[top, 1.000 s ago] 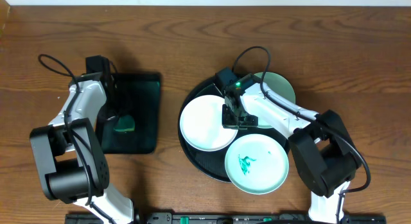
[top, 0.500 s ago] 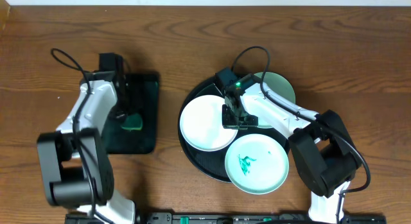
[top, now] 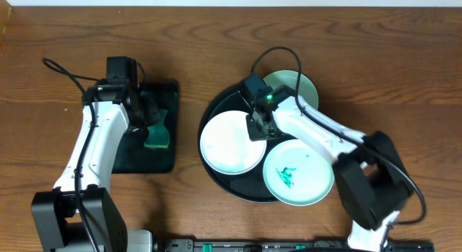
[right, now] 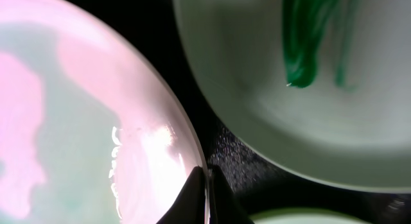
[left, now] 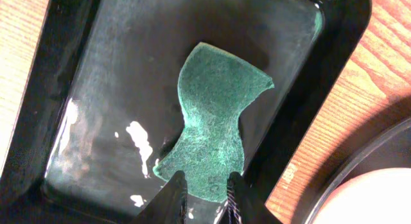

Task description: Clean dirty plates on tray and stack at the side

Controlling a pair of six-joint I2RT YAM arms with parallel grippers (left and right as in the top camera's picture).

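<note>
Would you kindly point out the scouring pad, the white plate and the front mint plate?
scouring pad (left: 215, 121), left wrist view, its middle.
white plate (top: 229, 142), overhead view, its centre.
front mint plate (top: 315, 172), overhead view, right of its smear.

Bright, even light from above washes your table (top: 216, 50), shadows soft. Glare flecks the small tray (left: 96, 89) toward 8 o'clock; close up, your right wrist view blurs the white plate (right: 77, 121), pink-tinged.

wooden table (top: 216, 42) | rectangular black tray (top: 170, 100): 9 o'clock on table | green scouring pad (left: 215, 131): inside it, 3 o'clock side
</note>
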